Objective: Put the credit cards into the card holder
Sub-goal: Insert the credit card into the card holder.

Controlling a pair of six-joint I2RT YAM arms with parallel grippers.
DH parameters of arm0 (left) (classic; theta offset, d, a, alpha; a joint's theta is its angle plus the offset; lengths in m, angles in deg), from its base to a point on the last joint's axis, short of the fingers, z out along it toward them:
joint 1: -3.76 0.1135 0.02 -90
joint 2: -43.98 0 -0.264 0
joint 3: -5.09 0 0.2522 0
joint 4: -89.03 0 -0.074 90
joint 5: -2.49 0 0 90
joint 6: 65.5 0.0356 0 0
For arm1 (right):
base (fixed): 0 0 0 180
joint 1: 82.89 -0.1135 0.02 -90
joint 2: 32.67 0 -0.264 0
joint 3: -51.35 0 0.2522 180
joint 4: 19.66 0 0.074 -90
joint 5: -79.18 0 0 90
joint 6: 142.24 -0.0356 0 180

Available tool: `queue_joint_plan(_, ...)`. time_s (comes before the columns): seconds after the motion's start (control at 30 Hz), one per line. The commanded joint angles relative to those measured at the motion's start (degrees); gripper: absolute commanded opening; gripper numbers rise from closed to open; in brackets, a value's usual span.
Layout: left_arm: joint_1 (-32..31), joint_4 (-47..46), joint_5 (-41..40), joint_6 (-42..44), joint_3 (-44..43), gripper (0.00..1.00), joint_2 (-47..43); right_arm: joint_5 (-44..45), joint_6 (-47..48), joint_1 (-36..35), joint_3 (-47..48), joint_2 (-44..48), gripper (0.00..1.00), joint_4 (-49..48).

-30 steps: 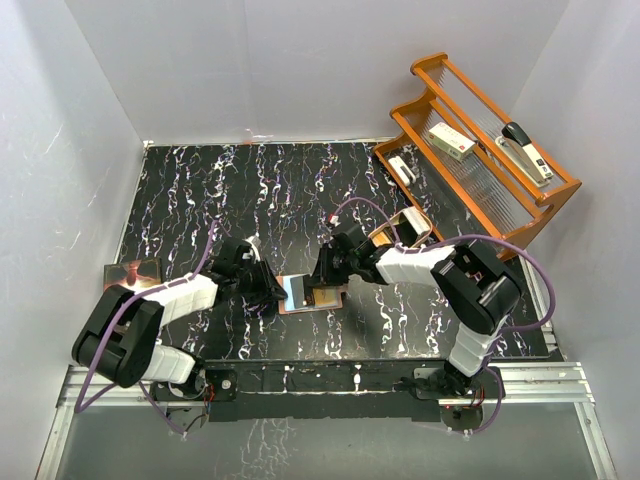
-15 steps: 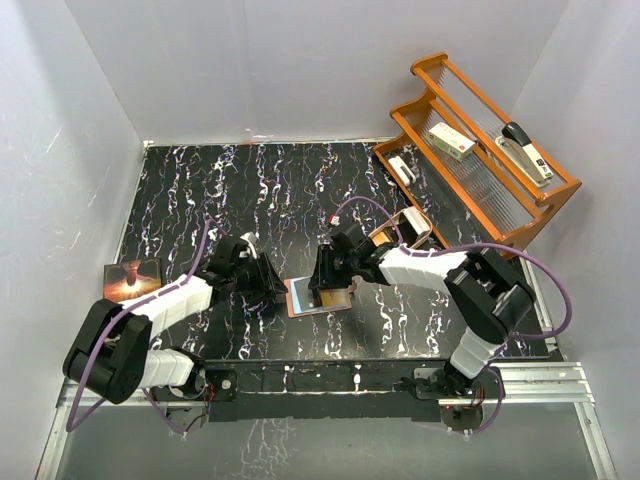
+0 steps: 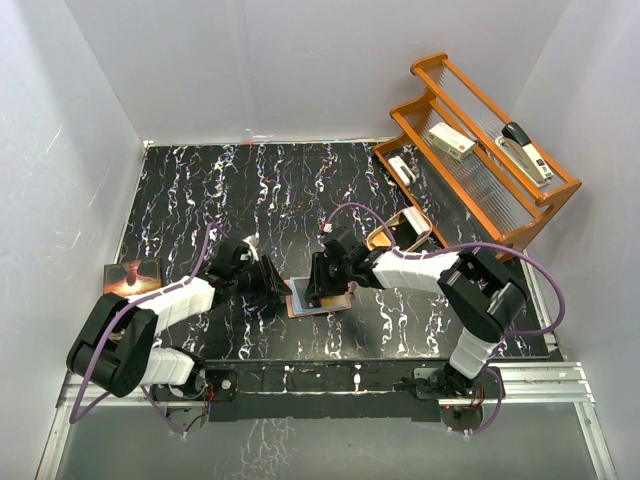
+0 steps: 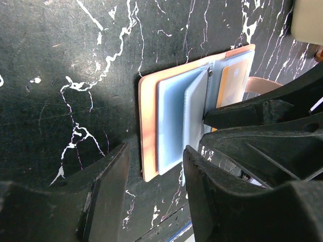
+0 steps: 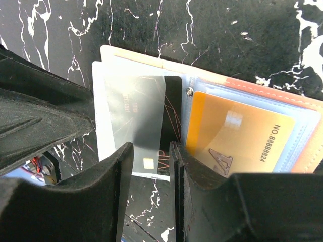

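- Left arm (image 3: 175,297) and right arm (image 3: 415,267) are showing white shells over black joints.
- Purple cables (image 3: 352,206) are looping off both.
- Left hand (image 4: 155,156) and right hand (image 5: 150,148) are showing matte black, angular fingers (image 4: 242,166).

Overhead: bright, even, diffuse light from above; white walls (image 3: 250,70) washed pale, only faint soft shadows on the dark table (image 3: 200,190). Sharp edge to edge. Wrist views dimmer, heavy shadow low in frame, foreground near the lens soft. White glare spot on the orange-gold card (image 5: 242,141); milky sheen across clear pockets (image 4: 174,118).
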Motion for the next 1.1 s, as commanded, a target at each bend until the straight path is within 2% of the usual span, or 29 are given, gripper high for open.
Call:
queue_joint_plan(0.0,-0.3,-0.8,1.0,-0.2,0.4,0.45,0.3,-0.2,0.5,-1.1,3.1,-0.9,0.33,-1.9)
queue_joint_plan(0.23,-0.2,-1.3,1.0,-0.4,0.8,0.46,0.0,-0.2,0.5,-1.4,3.4,1.2,0.34,-1.4)
queue_joint_plan(0.47,-0.3,-1.7,1.0,-0.8,1.0,0.45,0.3,4.9,2.0,-1.4,4.9,3.2,0.41,2.5)
queue_joint_plan(0.6,-0.3,-2.6,1.7,-1.5,1.2,0.43,0.6,4.5,2.4,-1.4,5.2,1.8,0.42,2.5)
queue_joint_plan(0.97,-0.3,-3.1,1.7,-1.5,1.7,0.41,1.0,1.7,1.6,-2.2,5.1,-1.5,0.4,-0.1)
queue_joint_plan(1.07,-0.2,-2.8,1.5,-1.3,1.6,0.41,1.0,-0.1,0.7,-2.5,5.0,-2.0,0.35,-1.9)
